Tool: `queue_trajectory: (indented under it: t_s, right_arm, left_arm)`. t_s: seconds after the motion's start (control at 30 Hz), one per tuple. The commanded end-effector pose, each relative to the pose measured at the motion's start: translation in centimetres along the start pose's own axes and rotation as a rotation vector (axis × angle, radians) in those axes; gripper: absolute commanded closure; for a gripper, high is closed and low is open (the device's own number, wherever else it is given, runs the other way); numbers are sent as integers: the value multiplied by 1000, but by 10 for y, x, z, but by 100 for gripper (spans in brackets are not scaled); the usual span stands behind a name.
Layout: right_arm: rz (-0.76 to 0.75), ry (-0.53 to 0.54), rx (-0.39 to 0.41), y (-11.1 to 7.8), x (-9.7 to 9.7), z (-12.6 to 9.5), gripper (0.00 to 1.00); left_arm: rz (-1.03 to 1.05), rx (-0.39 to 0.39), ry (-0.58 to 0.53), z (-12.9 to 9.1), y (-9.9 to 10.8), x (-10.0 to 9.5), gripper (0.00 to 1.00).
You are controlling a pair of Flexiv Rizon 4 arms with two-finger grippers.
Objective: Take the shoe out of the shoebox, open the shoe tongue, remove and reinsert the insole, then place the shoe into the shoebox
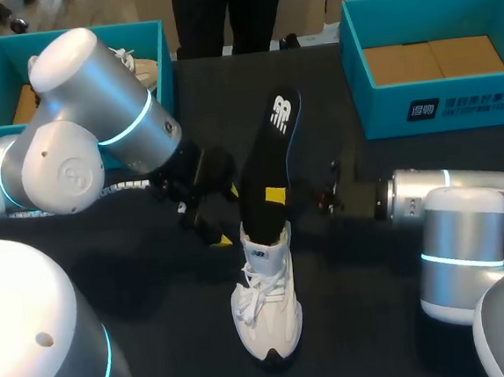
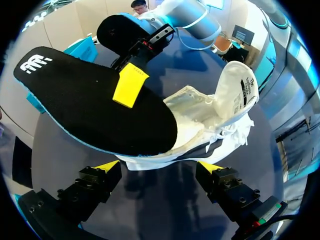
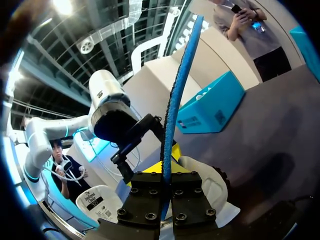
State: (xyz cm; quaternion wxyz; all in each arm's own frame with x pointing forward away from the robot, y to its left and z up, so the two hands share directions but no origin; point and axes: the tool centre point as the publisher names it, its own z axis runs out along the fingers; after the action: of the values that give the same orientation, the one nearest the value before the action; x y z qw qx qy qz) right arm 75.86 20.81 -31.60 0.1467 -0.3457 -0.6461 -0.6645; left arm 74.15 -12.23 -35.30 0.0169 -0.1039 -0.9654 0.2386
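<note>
— From the head view, where is the shoe?
— The white shoe (image 1: 267,306) stands on the black table (image 1: 404,316), with the black insole (image 1: 266,152) rising from its opening.
— And the left wrist view?
— There the left gripper (image 2: 159,167) has its fingers spread wide, holding nothing. The shoe lies just ahead of them.
— The right wrist view?
— The right gripper (image 3: 165,172) has its fingers pinched onto the insole's blue edge.
</note>
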Motion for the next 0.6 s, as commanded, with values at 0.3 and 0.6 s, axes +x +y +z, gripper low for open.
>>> queue_trajectory:
  t_s: [0.3, 0.6]
  right_arm:
    - [15, 2, 35, -14, 3, 2, 100]
    - [60, 48, 102, -28, 3, 1, 100]
  left_arm:
    - [1, 0, -1, 1, 0, 0, 0]
    - [1, 0, -1, 1, 0, 0, 0]
